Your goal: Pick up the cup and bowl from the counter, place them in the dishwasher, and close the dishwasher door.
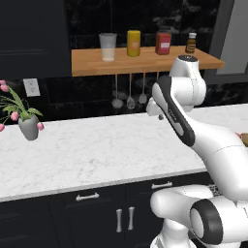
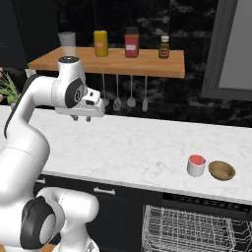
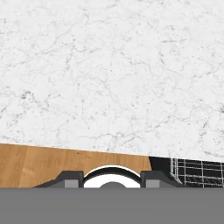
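Observation:
The whitish cup (image 2: 196, 165) with a red top stands on the white marble counter (image 2: 138, 147) near its front edge, far to the right. Just right of it sits the shallow brown bowl (image 2: 221, 170). Below them the dishwasher stands open, its silvery wire rack (image 2: 192, 230) pulled out. The rack's corner (image 3: 197, 168) also appears in the hand view. The dishwasher door is out of view. My gripper (image 2: 81, 118) hangs above the counter's left part, well left of the cup, pointing down. Its fingers (image 3: 70, 179) stand apart with nothing between them.
A wooden shelf (image 2: 113, 61) on the back wall carries a clear glass (image 2: 67, 43), a yellow jar (image 2: 100, 43), a red jar (image 2: 131, 45) and a brown bottle (image 2: 164, 47). Utensils (image 2: 117, 93) hang under it. A vase of tulips (image 1: 28, 123) stands at the counter's left.

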